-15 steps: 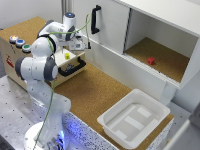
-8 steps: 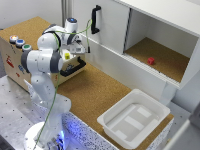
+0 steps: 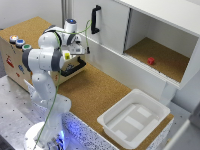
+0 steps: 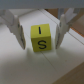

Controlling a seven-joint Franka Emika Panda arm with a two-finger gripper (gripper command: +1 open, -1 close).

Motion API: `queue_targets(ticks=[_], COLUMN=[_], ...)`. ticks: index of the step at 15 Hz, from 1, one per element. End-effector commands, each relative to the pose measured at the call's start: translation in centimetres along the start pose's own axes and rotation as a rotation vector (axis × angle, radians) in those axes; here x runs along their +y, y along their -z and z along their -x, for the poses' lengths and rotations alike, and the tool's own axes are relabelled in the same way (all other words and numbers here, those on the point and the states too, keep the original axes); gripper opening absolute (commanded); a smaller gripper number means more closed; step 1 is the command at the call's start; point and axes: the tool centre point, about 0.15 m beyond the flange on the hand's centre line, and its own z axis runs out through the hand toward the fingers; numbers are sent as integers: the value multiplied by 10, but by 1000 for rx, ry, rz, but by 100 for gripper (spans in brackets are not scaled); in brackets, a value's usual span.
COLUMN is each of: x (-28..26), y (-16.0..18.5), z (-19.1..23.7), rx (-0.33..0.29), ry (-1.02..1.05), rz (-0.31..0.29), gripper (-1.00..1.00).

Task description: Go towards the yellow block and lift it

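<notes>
yellow block (image 4: 41, 38): small bright yellow cube with black markings on the face toward the wrist camera, reading roughly "I" over "S". Edges look square and it sits level, not tilted. It rests on a pale flat surface, centred in the wrist view. A light grey finger stands on either side of it, with a visible gap on both sides, so no contact. In the exterior view it is visible just below the gripper.

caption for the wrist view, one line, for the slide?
Open gripper straddles the yellow block marked "IS" on a white surface, one finger on each side.
</notes>
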Motion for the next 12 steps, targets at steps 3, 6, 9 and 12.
queue_targets(ticks=[3,6,9,12], x=[3,1,2,9], y=[-10,1,28,62], z=[-29,-24,-17,-6], rx=[-41,-35,0,40], ry=[68,54,14,-35], rz=[129,128,124,141], gripper=[-100,-100,-100,-100])
